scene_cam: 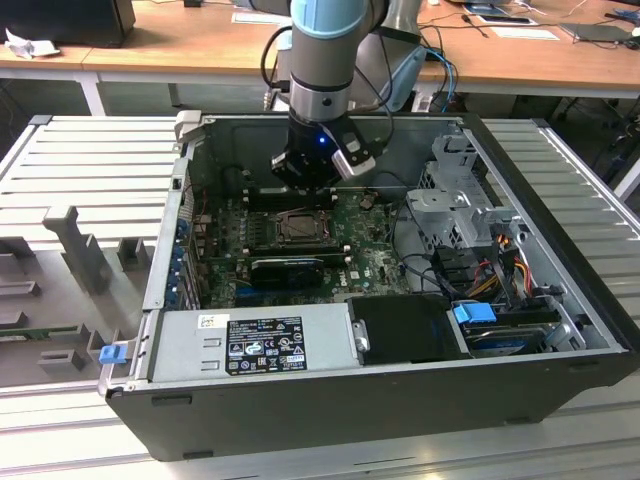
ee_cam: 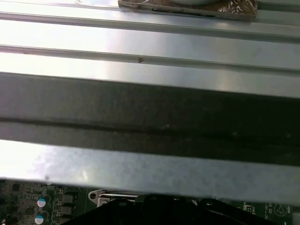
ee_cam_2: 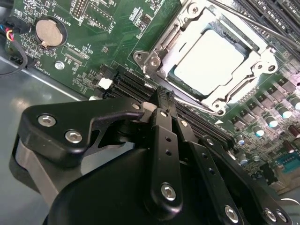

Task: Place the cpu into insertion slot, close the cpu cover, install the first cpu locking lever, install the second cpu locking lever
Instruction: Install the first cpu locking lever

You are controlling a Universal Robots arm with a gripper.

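We see the gripper [scene_cam: 312,178] hanging inside the open computer case [scene_cam: 400,400], just above the green motherboard [scene_cam: 225,255] and behind the insertion slot [scene_cam: 299,228]. In the second wrist view its black fingers [ee_cam_2: 164,136] are pressed together with nothing between them, their tips near the socket's edge. There the cpu [ee_cam_2: 211,61] lies flat in the insertion slot, its pale metal face showing through the window of the cpu cover [ee_cam_2: 255,56], which lies down over it. A coin battery [ee_cam_2: 48,32] sits well apart on the board.
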